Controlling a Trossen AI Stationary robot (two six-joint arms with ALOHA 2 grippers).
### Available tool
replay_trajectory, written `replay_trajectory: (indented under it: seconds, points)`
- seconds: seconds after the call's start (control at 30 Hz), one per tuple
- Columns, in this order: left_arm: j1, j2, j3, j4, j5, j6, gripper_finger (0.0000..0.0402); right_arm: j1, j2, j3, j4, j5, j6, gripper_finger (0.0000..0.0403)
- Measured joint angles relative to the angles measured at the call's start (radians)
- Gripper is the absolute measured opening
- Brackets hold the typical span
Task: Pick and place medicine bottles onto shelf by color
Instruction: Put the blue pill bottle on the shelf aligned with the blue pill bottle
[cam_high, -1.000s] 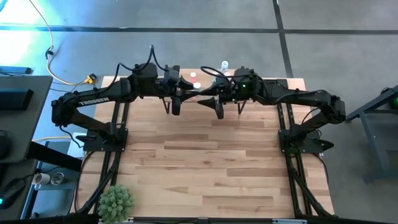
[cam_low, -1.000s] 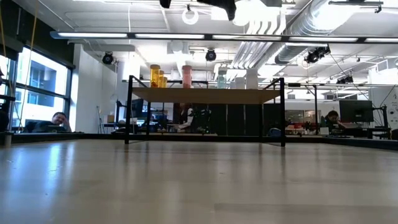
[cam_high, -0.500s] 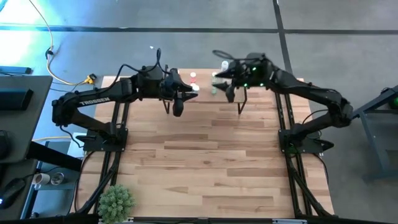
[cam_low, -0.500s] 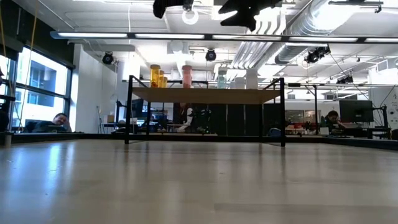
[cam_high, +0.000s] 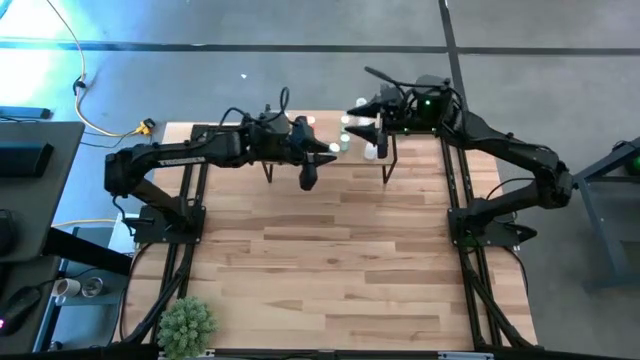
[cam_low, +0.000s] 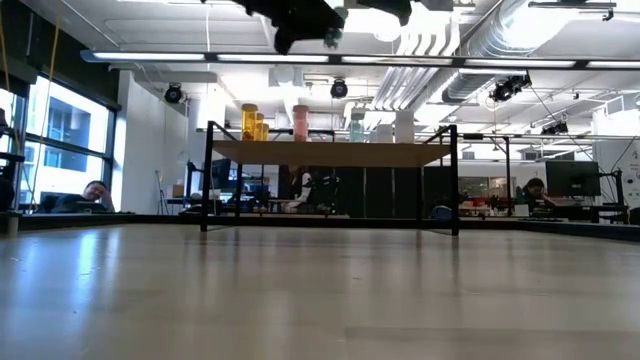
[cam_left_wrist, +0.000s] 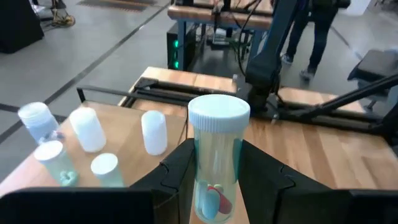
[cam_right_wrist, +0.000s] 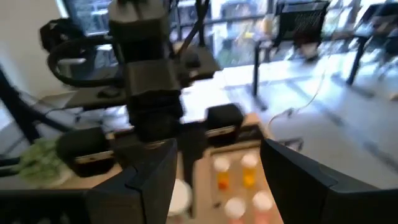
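Observation:
The shelf (cam_low: 330, 153) stands at the table's far edge on black legs. It carries orange (cam_low: 250, 122), pink (cam_low: 300, 122), green (cam_low: 356, 125) and white (cam_low: 405, 125) medicine bottles in groups. My left gripper (cam_left_wrist: 214, 163) is shut on a green bottle (cam_left_wrist: 217, 155) with a white cap and hangs over the shelf's middle (cam_high: 325, 150). My right gripper (cam_right_wrist: 217, 180) is open with nothing between its fingers. It is raised at the shelf's far right (cam_high: 372, 122) and looks back at the left arm. My left gripper pinches the green bottle's upper body between its two fingers (cam_left_wrist: 180, 171). The fingers come nearly level from the table's left. The bottle stands upright, its white cap (cam_left_wrist: 219, 113) above the fingers, lifted clear above the shelf.
Clear and white bottles (cam_left_wrist: 87, 127) and two green ones (cam_left_wrist: 56, 162) stand on the shelf ahead of my left gripper. Orange bottles (cam_right_wrist: 221, 171) show past the right fingers. A green plant (cam_high: 187, 322) sits at the table's near left corner. People sit in the room behind.
My left gripper has carried the green bottle toward the table's right and down, over the shelf's middle, with the bottle staying upright. My right gripper has drawn back from the shelf's front toward the far right and risen.

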Motion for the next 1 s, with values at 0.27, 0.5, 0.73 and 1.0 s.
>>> replay_trajectory:
  seconds: [0.27, 0.5, 0.73, 1.0]
  points:
    - [-0.002, 0.092, 0.0, 0.057, 0.0, 0.008, 0.0095, 0.019, 0.012, -0.001, -0.146, -0.023, 0.014, 0.0222]
    - [-0.009, 0.128, -0.001, 0.08, -0.001, 0.006, 0.0095, 0.05, 0.031, -0.001, -0.24, -0.026, -0.012, 0.0222]
    - [-0.015, 0.128, -0.001, 0.09, -0.003, 0.016, 0.0095, 0.072, 0.072, -0.001, -0.276, -0.029, -0.034, 0.0222]
    - [-0.018, 0.128, -0.001, 0.089, -0.004, 0.016, 0.0095, 0.072, 0.113, -0.001, -0.294, -0.032, -0.035, 0.0222]
